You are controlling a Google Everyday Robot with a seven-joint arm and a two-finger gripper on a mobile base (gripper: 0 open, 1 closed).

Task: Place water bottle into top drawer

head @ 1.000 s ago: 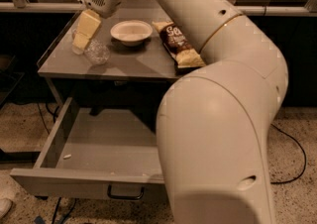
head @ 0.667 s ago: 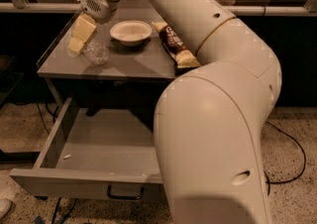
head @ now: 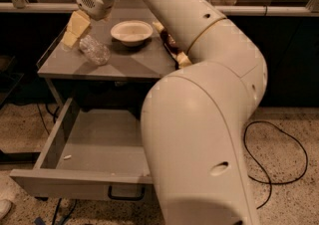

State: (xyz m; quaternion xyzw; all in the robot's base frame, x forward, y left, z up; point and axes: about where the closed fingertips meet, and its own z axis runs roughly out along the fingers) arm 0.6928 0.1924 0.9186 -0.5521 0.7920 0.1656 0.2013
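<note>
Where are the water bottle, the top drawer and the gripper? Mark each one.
water bottle (head: 94, 50): camera view, its ribbed clear side.
top drawer (head: 99, 142): camera view, its bare floor.
gripper (head: 71, 35): camera view, its yellowish tip, beside the bottle.

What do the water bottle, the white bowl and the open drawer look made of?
Water bottle: thin clear plastic, crinkled and see-through. White bowl: matte, perhaps paper or plastic. Top drawer: probably grey painted metal, thin flat walls. The gripper is just upper-left of the bottle.
</note>
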